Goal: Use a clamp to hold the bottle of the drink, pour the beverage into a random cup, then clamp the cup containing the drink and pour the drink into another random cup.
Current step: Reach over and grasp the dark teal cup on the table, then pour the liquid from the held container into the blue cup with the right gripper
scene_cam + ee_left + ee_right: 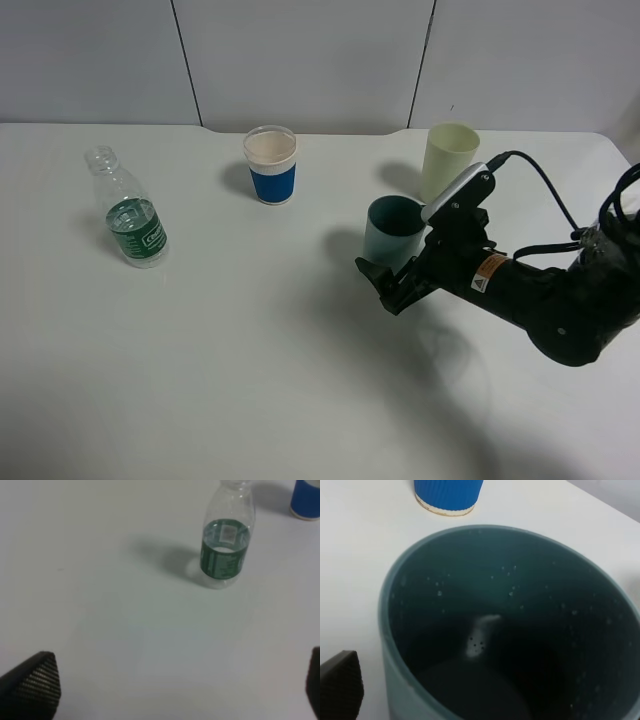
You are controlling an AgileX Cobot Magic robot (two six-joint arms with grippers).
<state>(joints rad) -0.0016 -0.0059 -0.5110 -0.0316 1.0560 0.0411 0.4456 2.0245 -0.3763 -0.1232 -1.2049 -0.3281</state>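
Looking at this one, my main worry was the teal tumbler (pixel 392 228) getting shoved or tipped. The right gripper (pixel 385 287) was spread wide and empty, low at the tumbler's near side. I honestly couldn't tell whether the cup was already between the fingers or just ahead of them. If one finger met the wall first on closing, the cup would probably skid on the smooth white table (pixel 250 380) or rock over. The right wrist view showed droplets up the inside wall and what looked like water in the bottom, so a spill seemed a fair bet. The pale yellow-green cup (pixel 449 160) stood just behind, close enough to catch a bump. The white cup with the blue band (pixel 271 168) sat well apart, so sloshing on the carry was another risk.

Pose-wise, the right arm reached in from the right edge, forearm low and angled down at the table. The left gripper (pixel 175 685) was also wide open, holding nothing, hovering back from the green-label bottle (pixel 132 215), which stood upright on the left with some water in it
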